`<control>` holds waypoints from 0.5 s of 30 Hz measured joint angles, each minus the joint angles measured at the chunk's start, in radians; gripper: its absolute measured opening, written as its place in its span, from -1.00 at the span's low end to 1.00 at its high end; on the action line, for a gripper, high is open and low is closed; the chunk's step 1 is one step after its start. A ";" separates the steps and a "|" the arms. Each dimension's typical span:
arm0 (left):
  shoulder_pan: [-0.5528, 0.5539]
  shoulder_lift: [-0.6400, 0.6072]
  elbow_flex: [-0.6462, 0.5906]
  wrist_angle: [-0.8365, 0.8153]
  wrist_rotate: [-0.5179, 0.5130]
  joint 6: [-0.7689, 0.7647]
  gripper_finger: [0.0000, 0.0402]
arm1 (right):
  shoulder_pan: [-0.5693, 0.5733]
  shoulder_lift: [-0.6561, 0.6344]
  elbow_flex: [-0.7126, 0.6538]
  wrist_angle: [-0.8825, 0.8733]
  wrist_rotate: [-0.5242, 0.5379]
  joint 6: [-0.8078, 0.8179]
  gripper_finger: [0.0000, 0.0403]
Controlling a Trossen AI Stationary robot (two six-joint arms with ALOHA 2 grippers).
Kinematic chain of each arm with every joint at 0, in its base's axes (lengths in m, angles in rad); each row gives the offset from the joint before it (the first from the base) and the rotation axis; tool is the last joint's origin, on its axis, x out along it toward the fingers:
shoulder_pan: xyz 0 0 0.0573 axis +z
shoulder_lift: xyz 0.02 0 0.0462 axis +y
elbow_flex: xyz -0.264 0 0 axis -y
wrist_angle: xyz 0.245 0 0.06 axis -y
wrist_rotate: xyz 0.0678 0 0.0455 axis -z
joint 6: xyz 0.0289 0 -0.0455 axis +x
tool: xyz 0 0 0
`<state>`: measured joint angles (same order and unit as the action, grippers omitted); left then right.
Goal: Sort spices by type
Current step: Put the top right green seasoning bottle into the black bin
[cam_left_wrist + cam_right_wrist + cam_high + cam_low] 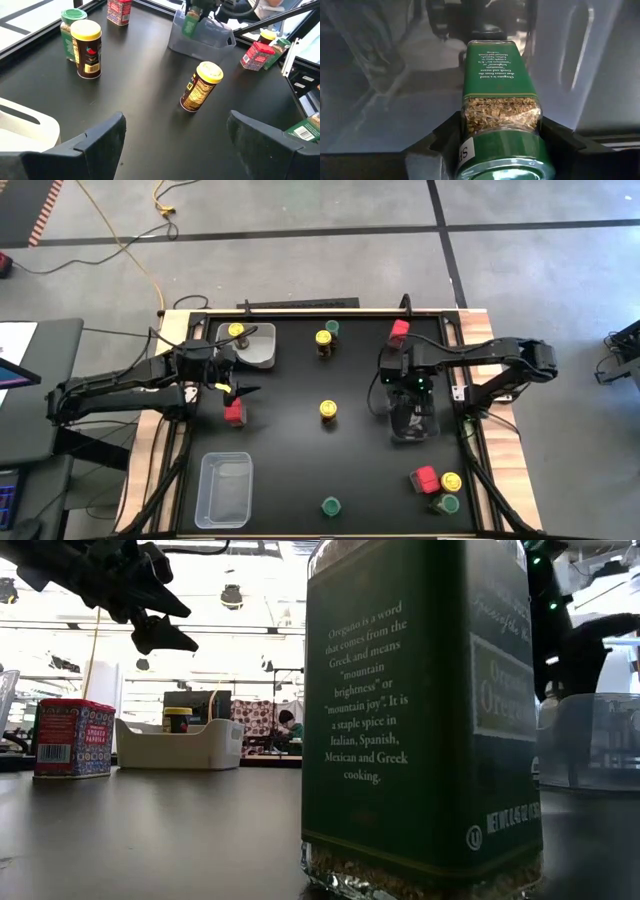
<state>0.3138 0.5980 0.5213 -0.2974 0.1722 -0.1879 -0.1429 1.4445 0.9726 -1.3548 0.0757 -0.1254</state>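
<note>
Right jaws: clamped on oregano jar [501,107] inside clear bin [412,420], right tabletop edge
Left jaws: spread, empty
Risk: jar tipping on release

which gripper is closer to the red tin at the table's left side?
Left. The left gripper, open and empty, hovers right beside the red tin. The right gripper is far across the table over a clear bin, shut on an oregano jar.

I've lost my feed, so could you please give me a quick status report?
Right gripper shut on green-lidded oregano jar, over clear plastic bin. Left gripper open, empty, above red blocky paprika tin. Nothing in the way.
</note>
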 joint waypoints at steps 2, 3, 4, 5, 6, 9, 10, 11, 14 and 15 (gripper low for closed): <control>0.000 0.000 0.000 0.000 0.000 0.000 0.66 | -0.007 0.031 0.000 -0.007 0.000 -0.012 0.10; 0.000 0.000 0.000 0.000 0.000 0.000 0.66 | -0.010 0.046 0.000 -0.010 0.000 -0.015 0.10; 0.000 0.000 0.000 0.000 0.000 0.000 0.66 | -0.011 0.056 0.000 -0.010 0.000 -0.015 0.10; 0.000 0.000 0.000 0.000 0.000 0.000 0.66 | -0.011 0.064 0.001 -0.009 0.000 -0.016 0.10; 0.000 0.000 0.000 0.000 0.000 0.000 0.66 | -0.012 0.066 0.001 -0.003 0.000 -0.023 0.10; 0.000 0.000 0.000 -0.001 0.000 0.000 0.66 | -0.010 0.065 0.001 0.018 0.000 -0.033 0.10; 0.000 0.000 0.000 0.000 0.000 0.000 0.66 | -0.011 0.061 0.000 0.021 0.001 -0.033 0.10; 0.000 0.000 0.000 -0.001 0.000 0.000 0.66 | -0.013 0.059 0.000 0.026 0.001 -0.032 0.10; 0.000 0.000 0.000 -0.002 0.000 0.000 0.66 | -0.018 0.058 0.001 0.028 0.001 -0.026 0.10; 0.000 0.000 0.000 -0.002 0.000 0.000 0.66 | -0.017 0.058 0.001 0.030 0.001 -0.026 0.10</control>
<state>0.3138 0.5980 0.5213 -0.2998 0.1721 -0.1876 -0.1603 1.5024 0.9733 -1.3249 0.0767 -0.1510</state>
